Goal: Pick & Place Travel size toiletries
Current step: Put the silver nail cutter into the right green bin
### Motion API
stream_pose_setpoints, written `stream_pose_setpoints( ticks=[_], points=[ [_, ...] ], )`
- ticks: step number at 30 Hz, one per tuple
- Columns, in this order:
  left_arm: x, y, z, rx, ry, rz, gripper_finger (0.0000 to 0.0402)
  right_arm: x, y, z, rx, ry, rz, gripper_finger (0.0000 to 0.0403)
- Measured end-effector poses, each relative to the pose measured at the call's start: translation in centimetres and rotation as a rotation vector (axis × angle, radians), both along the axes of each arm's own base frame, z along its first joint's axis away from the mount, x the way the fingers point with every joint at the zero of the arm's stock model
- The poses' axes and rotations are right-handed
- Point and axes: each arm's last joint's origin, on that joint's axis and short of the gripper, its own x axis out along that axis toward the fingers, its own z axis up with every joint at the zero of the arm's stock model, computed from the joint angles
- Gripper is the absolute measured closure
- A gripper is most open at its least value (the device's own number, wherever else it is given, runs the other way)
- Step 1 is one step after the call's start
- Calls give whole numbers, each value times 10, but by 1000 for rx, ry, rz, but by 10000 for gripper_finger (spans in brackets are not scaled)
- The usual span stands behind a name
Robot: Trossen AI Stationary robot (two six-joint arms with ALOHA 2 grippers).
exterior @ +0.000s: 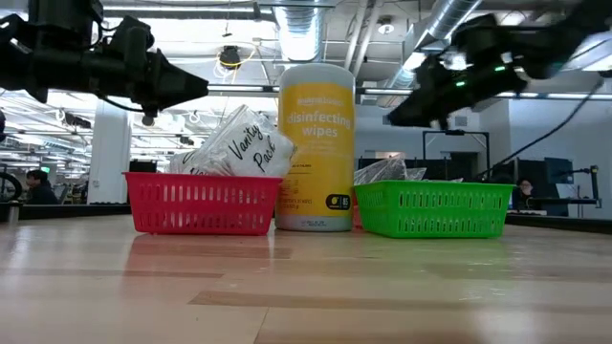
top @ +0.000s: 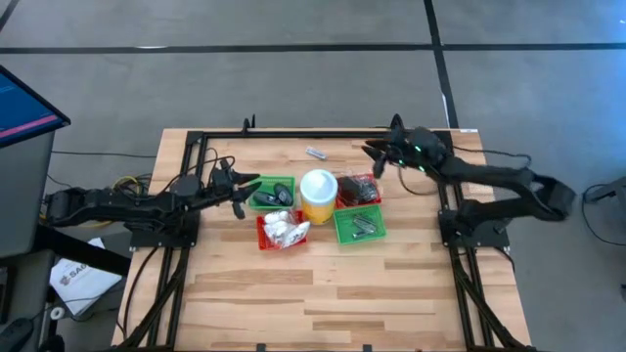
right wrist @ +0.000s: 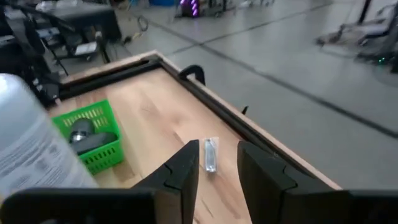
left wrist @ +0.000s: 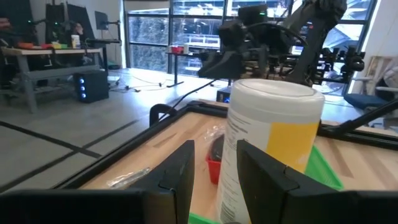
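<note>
Loose packet: I see one small clear packet (top: 315,153) with a silvery piece inside lying flat on the bare wood, alone, at about 9 o'clock from my right gripper (top: 373,154) and near it.
Right gripper: raised above the table's far edge, fingers (right wrist: 180,171) apart with a gap, nothing between them; the packet (right wrist: 211,155) shows in that gap.
Left gripper: my left gripper (top: 245,192) hovers just beside the green basket (top: 271,193) of dark round pieces, fingers (left wrist: 177,174) apart, empty.
Other toiletries: white printed packets (top: 285,233) heaped in a red mesh basket (top: 262,231) at 6 o'clock from the left gripper; silvery pieces in another green basket (top: 359,226).
Cylinder: a smooth yellow wipes tub (top: 318,195) with a white lid stands upright between the baskets.
Table: pale wood planks (top: 323,293), dark metal frame.
</note>
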Motion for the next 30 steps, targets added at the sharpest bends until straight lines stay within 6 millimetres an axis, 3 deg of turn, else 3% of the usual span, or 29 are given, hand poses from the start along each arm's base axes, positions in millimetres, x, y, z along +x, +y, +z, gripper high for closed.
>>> stream_pose_setpoints(
  ticks=[8, 13, 21, 30],
  points=[
    [0, 0, 0, 2, -3, 4, 289, 59, -77, -20, 153, 115, 126, 302],
    [0, 1, -1, 4, 9, 4, 289, 94, -109, -30, 219, 196, 184, 302],
    [-1, 4, 0, 68, 37, 99, 289, 133, -129, -24, 249, 407, 277, 302],
    [0, 3, -3, 58, 62, 92, 289, 143, -135, -25, 270, 480, 293, 300]
  ],
)
